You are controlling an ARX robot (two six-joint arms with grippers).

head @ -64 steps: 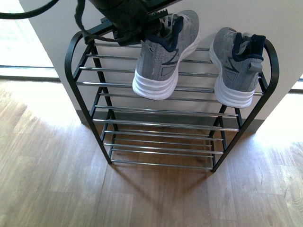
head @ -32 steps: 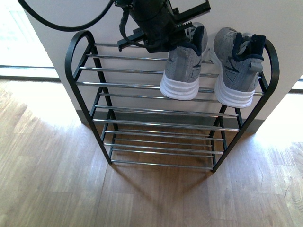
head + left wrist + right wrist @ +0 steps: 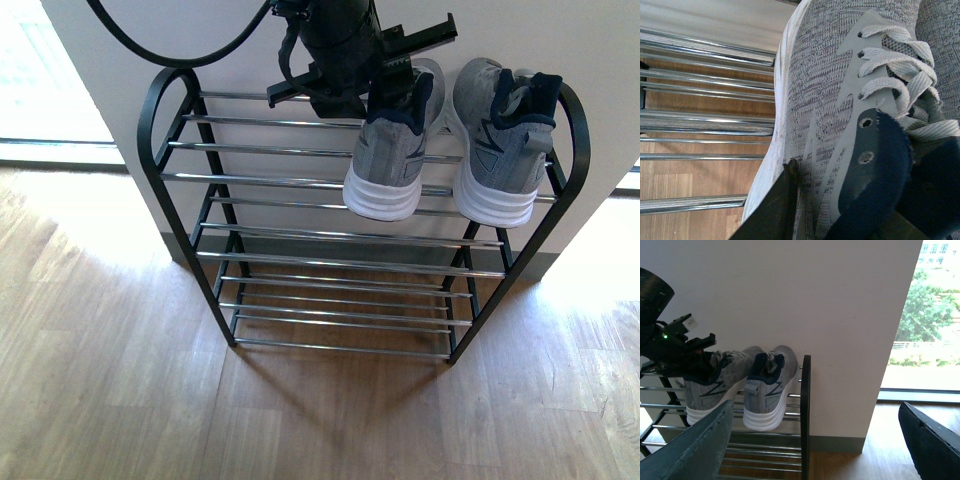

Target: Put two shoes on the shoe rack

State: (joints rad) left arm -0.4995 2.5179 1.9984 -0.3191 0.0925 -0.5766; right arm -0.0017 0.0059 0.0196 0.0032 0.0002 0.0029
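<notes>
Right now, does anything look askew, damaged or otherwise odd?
Nothing looks damaged or fallen. The newly placed grey knit sneaker and the free grey knit sneaker sit heel-out, side by side at the right end of the top tier of the black-framed chrome-bar shoe rack. Only oddity: fingers of the left gripper are opening around the newly placed one's collar.

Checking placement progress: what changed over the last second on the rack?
The left tool, now letting go of the collar of the grey knit sneaker with white sole, carried it rightward along the top tier until it is close beside the matching grey sneaker. That sneaker and the black-framed chrome-bar shoe rack did not move.
</notes>
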